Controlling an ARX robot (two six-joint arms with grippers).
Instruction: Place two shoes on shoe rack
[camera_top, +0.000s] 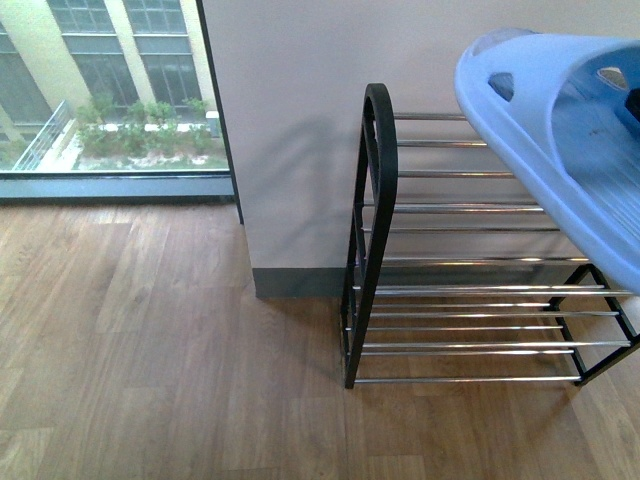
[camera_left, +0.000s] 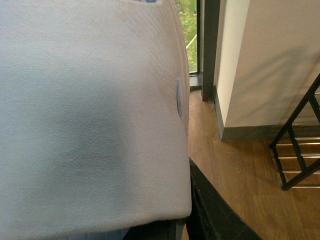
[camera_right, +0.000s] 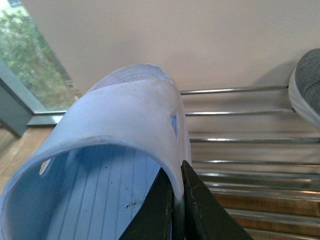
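Note:
The shoes in hand are light blue slippers. One light blue slipper (camera_top: 560, 130) hangs over the right part of the shoe rack (camera_top: 470, 290), above its chrome rods. In the right wrist view my right gripper (camera_right: 177, 210) is shut on the side wall of that slipper (camera_right: 125, 130), one black finger inside the opening and one outside, with the rack rods (camera_right: 240, 140) just beyond. The other slipper (camera_left: 90, 110) fills most of the left wrist view, pale and close. My left gripper (camera_left: 182, 220) is shut on its edge, away from the rack's black corner (camera_left: 300, 155).
A grey knit shoe with a white sole (camera_right: 307, 85) lies on the rack's upper rods. The rack stands against a white wall (camera_top: 300, 130). A floor-length window (camera_top: 110, 90) is to the left. Wooden floor (camera_top: 150, 350) stretches in front.

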